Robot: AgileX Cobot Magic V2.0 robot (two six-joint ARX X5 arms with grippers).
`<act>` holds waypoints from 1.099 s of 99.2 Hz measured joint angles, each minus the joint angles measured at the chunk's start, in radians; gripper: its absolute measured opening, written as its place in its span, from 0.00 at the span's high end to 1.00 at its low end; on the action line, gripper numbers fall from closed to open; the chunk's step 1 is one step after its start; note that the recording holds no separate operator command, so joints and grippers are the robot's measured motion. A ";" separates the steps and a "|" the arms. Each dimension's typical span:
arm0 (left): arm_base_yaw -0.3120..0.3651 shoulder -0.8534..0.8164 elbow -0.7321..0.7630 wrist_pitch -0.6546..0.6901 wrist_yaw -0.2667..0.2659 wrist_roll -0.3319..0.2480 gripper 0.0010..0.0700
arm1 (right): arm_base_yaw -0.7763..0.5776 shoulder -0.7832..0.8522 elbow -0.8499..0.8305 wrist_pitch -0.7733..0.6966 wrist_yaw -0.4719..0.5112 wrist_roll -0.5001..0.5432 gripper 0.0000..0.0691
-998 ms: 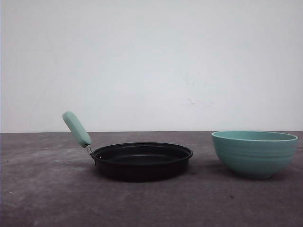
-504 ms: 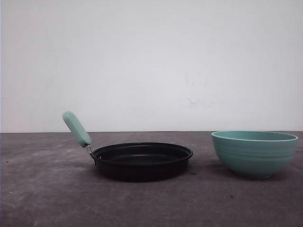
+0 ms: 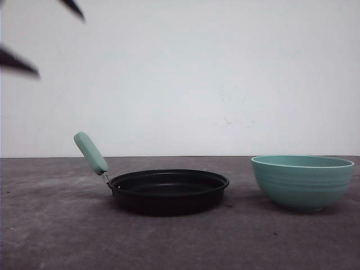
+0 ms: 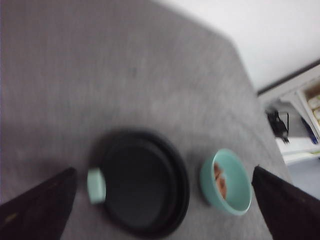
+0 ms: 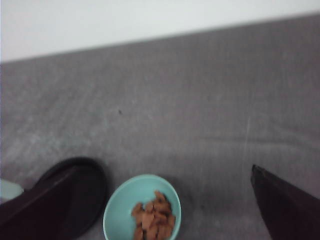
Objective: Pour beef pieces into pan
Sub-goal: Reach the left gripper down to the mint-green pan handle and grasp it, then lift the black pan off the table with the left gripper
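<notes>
The black pan (image 3: 169, 191) with its mint-green handle (image 3: 91, 153) sits empty at the table's middle. To its right stands a teal bowl (image 3: 302, 183). The beef pieces (image 5: 154, 217) lie heaped inside that bowl (image 5: 125, 205). My left gripper (image 3: 61, 48) hangs open high at the upper left, holding nothing. From above it looks down on the pan (image 4: 142, 182) and the bowl (image 4: 240, 185), with beef pieces (image 4: 220, 180) showing inside. My right gripper (image 5: 165, 170) is open and empty, high above the bowl, with the pan (image 5: 80, 195) beside it.
The dark grey table (image 3: 56, 236) has open room in front of and left of the pan. A white wall (image 3: 225, 67) stands behind. Shelving and floor (image 4: 300, 130) lie beyond the table's edge in the left wrist view.
The left gripper's dark fingertips have come into the front view at the upper left. Pan and bowl have not moved.
</notes>
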 joint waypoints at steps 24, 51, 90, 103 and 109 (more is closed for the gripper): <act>-0.048 0.128 -0.131 0.150 -0.055 -0.155 0.01 | 0.000 -0.006 0.000 -0.012 -0.001 0.000 0.01; -0.109 0.331 -0.131 0.316 -0.055 -0.275 0.01 | 0.000 -0.005 0.000 -0.044 -0.001 0.000 0.01; -0.131 0.429 -0.131 0.373 -0.111 -0.314 0.64 | 0.000 -0.005 0.000 -0.112 0.000 -0.002 0.01; -0.132 0.429 -0.131 0.394 -0.119 -0.311 0.92 | 0.000 -0.005 0.000 -0.115 0.000 -0.007 0.01; -0.132 0.429 -0.131 0.402 -0.119 -0.311 0.93 | 0.000 -0.005 0.000 -0.115 0.001 -0.009 0.01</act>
